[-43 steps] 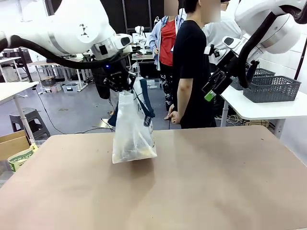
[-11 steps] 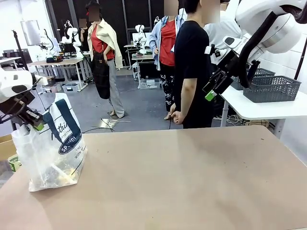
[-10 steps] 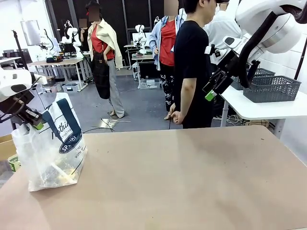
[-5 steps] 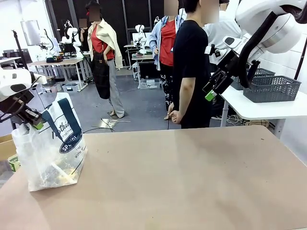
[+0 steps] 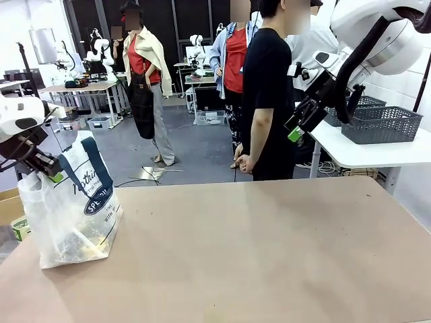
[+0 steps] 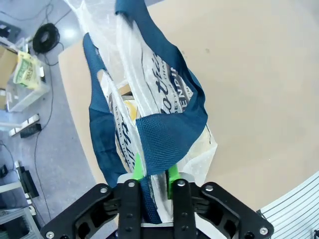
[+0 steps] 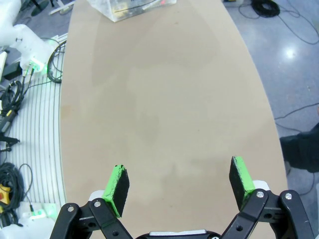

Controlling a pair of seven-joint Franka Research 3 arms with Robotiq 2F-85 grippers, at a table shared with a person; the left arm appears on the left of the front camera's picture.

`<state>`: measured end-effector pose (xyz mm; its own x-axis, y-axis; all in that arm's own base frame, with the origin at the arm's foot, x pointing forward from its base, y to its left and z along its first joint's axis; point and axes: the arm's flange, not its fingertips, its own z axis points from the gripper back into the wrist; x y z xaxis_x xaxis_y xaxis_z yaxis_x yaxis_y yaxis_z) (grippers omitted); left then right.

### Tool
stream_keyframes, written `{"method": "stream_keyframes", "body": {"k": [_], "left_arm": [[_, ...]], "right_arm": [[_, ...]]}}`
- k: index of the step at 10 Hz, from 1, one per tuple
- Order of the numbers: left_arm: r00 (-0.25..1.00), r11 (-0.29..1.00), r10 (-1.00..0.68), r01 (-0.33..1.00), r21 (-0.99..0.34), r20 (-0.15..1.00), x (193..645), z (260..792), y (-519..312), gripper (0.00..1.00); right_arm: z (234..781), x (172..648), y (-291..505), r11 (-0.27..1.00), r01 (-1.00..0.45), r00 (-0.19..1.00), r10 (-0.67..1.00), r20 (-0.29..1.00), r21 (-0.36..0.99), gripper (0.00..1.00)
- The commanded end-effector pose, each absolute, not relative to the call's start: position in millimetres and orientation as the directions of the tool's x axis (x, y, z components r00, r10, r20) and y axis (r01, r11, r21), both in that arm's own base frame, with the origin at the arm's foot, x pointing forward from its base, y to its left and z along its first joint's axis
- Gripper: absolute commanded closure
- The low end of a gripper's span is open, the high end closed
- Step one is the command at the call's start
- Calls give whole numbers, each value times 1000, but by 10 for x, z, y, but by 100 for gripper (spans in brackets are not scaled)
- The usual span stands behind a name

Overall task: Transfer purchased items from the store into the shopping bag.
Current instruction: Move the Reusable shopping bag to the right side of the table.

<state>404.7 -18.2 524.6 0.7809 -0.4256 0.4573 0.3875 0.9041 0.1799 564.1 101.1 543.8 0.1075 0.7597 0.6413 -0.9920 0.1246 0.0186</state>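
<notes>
Near the table's point(image 5: 283, 256) left edge, across the front view, the shopping bag point(image 5: 74, 208) stood with yellowish packaged goods point(image 5: 91, 247) inside, so I judged the packing nearly finished. My left gripper point(image 5: 48, 171) was at its blue handle point(image 5: 101, 168). From my left wrist, the pads point(image 6: 135, 168) flanked that handle closely; they were opening to let it go. From my right wrist, my right gripper point(image 7: 180, 185) hung spread and empty over bare tabletop.

Left gripper point(image 6: 153, 175) above shopping bag point(image 6: 164, 112), green pads point(image 6: 136, 168) narrowly parted either side of dark blue mesh handle point(image 6: 167, 137), yellowish purchased items point(image 6: 130, 108) inside, bag stood on tan table point(image 6: 249, 79) near its edge
</notes>
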Motion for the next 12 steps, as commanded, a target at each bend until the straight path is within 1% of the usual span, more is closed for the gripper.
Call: {"method": "stream_keyframes", "body": {"k": [1,2,3,12], "left_arm": [[791,908,-419,365,207,446,4094,5320,-189,27],[791,907,-421,362,215,444,4105,5341,-191,7],[789,905,-425,364,220,443,4111,5363,-199,0],[747,875,-484,414,250,456,4032,5552,-254,0]], "right_arm": [[5430,5634,1011,123,-992,110,765,635,24,0],[5430,5634,1011,123,-992,110,765,635,24,0],[5430,5634,1011,123,-992,110,765,635,24,0],[5430,5634,1011,123,-992,110,765,635,24,0]]}}
